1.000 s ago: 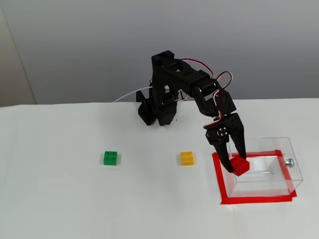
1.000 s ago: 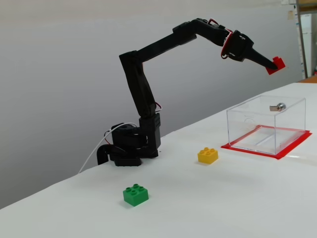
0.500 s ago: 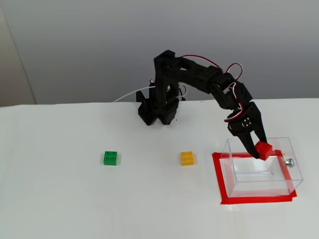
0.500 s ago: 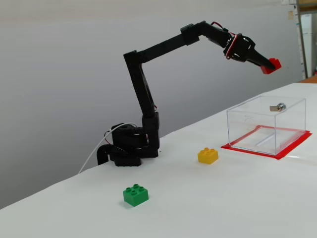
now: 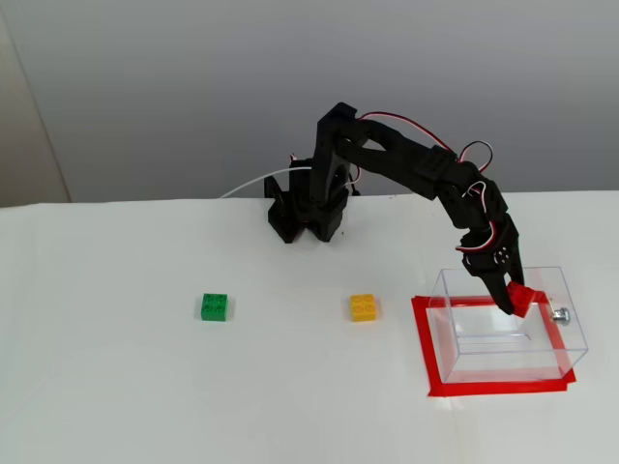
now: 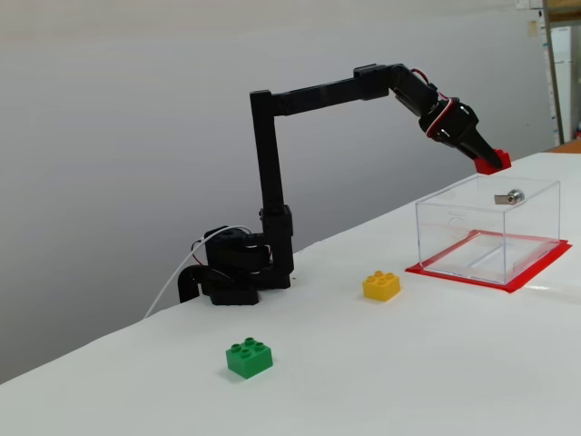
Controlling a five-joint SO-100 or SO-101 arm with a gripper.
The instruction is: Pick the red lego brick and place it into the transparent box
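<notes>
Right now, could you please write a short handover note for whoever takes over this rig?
Gripper: shut on the red lego brick, held in the air above the transparent box.
The box stands inside a red tape frame and looks empty.
The green brick and yellow brick lie on the table, untouched.
Done: pick and carry.
Left: lower, open the jaws, drop the brick inside, withdraw.

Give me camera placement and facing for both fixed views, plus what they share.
A fixed view: high, opposite the base, looking down at the table; whole arm shows, gripper holding the red lego brick over the transparent box.
A fixed view: low, side-on near table height; whole arm, gripper above the box.
Shared: arm, red brick, box, yellow brick, green brick.
</notes>
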